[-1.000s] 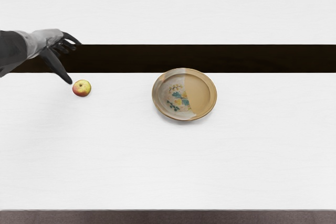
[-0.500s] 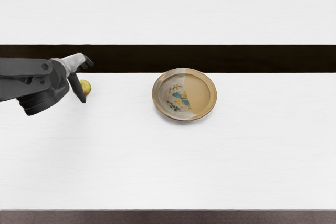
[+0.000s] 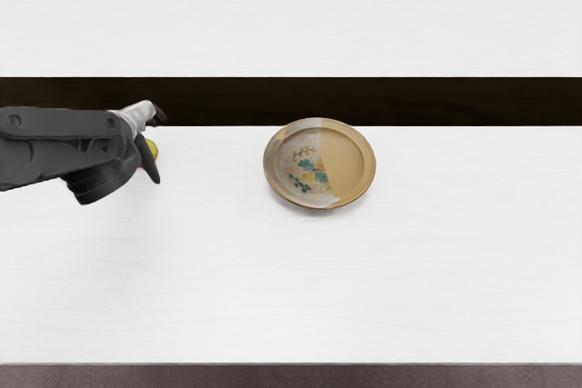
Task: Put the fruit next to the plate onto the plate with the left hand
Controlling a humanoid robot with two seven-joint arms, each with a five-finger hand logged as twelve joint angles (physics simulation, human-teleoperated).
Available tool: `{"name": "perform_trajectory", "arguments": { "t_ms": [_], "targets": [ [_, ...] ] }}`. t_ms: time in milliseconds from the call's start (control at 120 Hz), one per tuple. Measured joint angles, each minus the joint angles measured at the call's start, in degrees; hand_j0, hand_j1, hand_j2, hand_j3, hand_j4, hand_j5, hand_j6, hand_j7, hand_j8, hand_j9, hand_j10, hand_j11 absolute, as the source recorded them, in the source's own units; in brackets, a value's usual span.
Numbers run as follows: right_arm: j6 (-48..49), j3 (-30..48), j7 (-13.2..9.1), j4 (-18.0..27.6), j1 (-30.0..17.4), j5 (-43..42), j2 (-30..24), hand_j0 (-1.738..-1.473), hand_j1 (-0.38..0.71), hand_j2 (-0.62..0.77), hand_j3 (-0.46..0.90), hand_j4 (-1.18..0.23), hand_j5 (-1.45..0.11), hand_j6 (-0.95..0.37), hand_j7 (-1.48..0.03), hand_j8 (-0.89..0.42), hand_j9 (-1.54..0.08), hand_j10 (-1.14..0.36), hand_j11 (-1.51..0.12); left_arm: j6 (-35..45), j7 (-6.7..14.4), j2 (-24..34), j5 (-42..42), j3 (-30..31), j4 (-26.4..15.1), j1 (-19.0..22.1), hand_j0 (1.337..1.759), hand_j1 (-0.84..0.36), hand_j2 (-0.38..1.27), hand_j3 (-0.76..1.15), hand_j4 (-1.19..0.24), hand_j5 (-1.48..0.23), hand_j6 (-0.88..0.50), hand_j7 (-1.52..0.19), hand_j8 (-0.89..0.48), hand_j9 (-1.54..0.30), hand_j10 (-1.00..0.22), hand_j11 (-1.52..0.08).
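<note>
Apple [image 3: 151, 149] shows only as a small yellow sliver on the white table [image 3: 291, 279], at 9 o'clock from the ceramic plate [image 3: 353, 163] and well apart from it. The left hand [image 3: 138, 126] covers most of the fruit from its 9 and 12 o'clock sides, with the dark forearm reaching in from the left edge. Whether the hand has closed on the apple or is only lying against it cannot be told from this angle. The tan plate carries a painted floral patch on its left half, and a dark gap [image 3: 409, 102] runs across at its 12 o'clock.
</note>
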Motion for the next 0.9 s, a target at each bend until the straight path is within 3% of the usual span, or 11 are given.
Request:
{"name": "perform_trajectory", "arguments": {
  "t_ms": [733, 775, 825, 850, 900],
  "targets": [
    [0.0, 0.0, 0.0, 0.0, 0.0, -0.01, 0.0, -1.658, -0.31, -0.01, 0.0, -0.03, -0.04, -0.03, -0.04, -0.03, -0.04, -0.03, -0.04, 0.3, 0.0, -6.56, 0.49, 1.32, 12.23, 4.14, 1.659, -0.02, 0.06, -0.01, -0.31, -0.4, -0.31, -0.4, -0.31, -0.4, -0.31, -0.4],
    [0.0, 0.0, 0.0, 0.0, 0.0, -0.01, 0.0, -1.658, -0.31, -0.01, 0.0, -0.03, -0.04, -0.03, -0.04, -0.03, -0.04, -0.03, -0.04, 0.3, 0.09, -7.15, 0.55, 1.37, 12.39, 4.34, 1.679, -0.04, -0.09, 0.28, -0.32, -0.4, -0.32, -0.4, -0.32, -0.4, -0.32, -0.4],
    [0.0, 0.0, 0.0, 0.0, 0.0, -0.01, 0.0, -1.658, -0.31, -0.01, 0.0, -0.03, -0.04, -0.03, -0.04, -0.03, -0.04, -0.03, -0.04, 0.29, 0.12, -7.21, 0.57, 1.39, 12.5, 4.51, 1.663, -0.05, -0.15, 0.44, -0.32, -0.41, -0.32, -0.4, -0.32, -0.4, -0.33, -0.4],
    [0.0, 0.0, 0.0, 0.0, 0.0, 0.0, 0.0, -1.658, -0.31, -0.01, 0.0, -0.03, -0.04, -0.03, -0.04, -0.03, -0.04, -0.03, -0.04, 0.3, 0.11, -7.28, 0.6, 1.39, 12.55, 4.71, 1.661, -0.07, -0.22, 0.6, -0.32, -0.41, -0.32, -0.4, -0.33, -0.4, -0.33, -0.4],
    [0.0, 0.0, 0.0, 0.0, 0.0, -0.01, 0.0, -1.658, -0.31, -0.01, 0.0, -0.03, -0.04, -0.03, -0.04, -0.03, -0.04, -0.03, -0.04, 0.28, 0.05, -7.31, 0.66, 1.38, 12.62, 4.83, 1.659, -0.08, -0.24, 0.66, -0.33, -0.41, -0.33, -0.4, -0.33, -0.4, -0.33, -0.4]
  ]
}}
